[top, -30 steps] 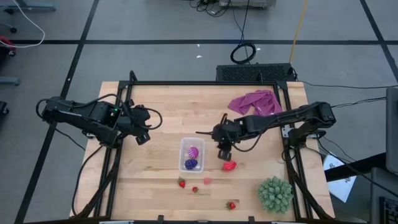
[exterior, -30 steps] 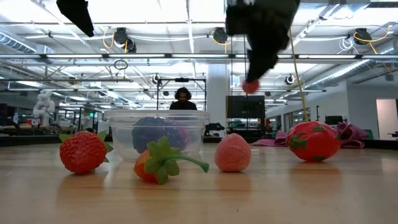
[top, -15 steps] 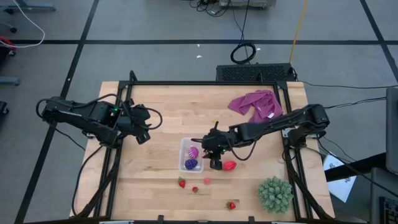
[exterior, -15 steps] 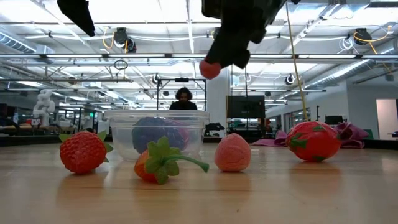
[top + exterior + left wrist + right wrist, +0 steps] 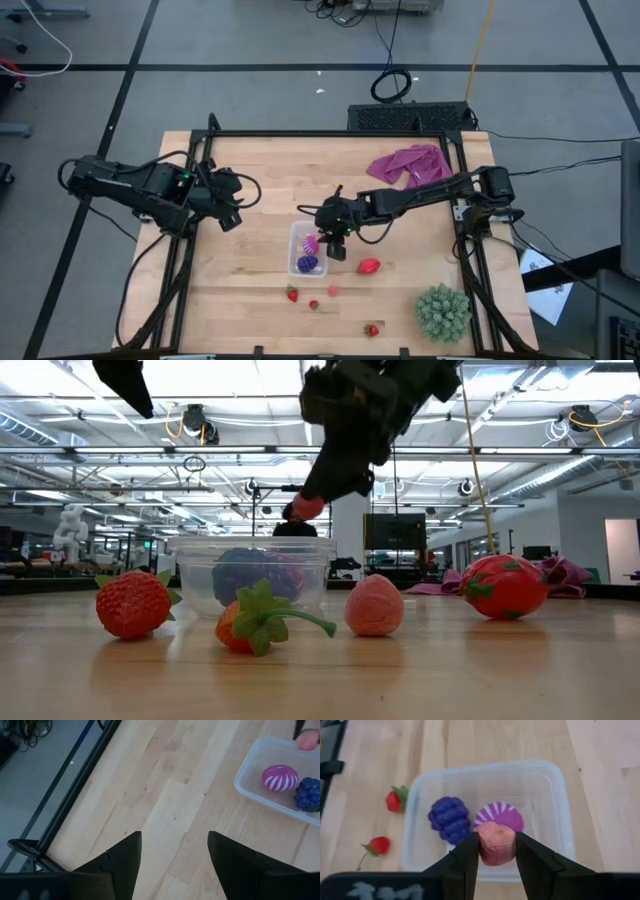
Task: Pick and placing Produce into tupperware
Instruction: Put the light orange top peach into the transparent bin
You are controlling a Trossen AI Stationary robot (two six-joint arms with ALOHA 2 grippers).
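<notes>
My right gripper (image 5: pixel 335 248) hovers above the right rim of the clear tupperware (image 5: pixel 296 232), shut on a small pinkish-red piece (image 5: pixel 496 844). In the low view that piece (image 5: pixel 307 508) hangs just above the tupperware (image 5: pixel 190 565). Inside lie a purple grape bunch (image 5: pixel 450 819) and a purple-pink striped round piece (image 5: pixel 501 813). On the table rest a larger red piece (image 5: pixel 369 266), a pink piece (image 5: pixel 333 290) and three strawberries (image 5: pixel 292 294) (image 5: pixel 313 304) (image 5: pixel 372 329). My left gripper (image 5: pixel 174 836) waits open over the table's left part, left of the tupperware. My right gripper pinches the small pinkish-red piece by its two sides (image 5: pixel 482 845) between both fingers (image 5: pixel 465 857). It comes from above, slanting down from the table's right. The piece is lifted clear, above the tupperware's opening near its right rim.
A spiky green ball-shaped plant (image 5: pixel 442 312) stands at the near right corner. A purple-pink cloth (image 5: pixel 410 165) lies at the far right. Bare wood spreads across the far and left parts of the table. A black frame borders the table.
My right gripper has carried the small pinkish-red piece toward the table's left, from above the larger red piece to above the tupperware's right rim, staying shut on it. Over the last half second it has come lower.
</notes>
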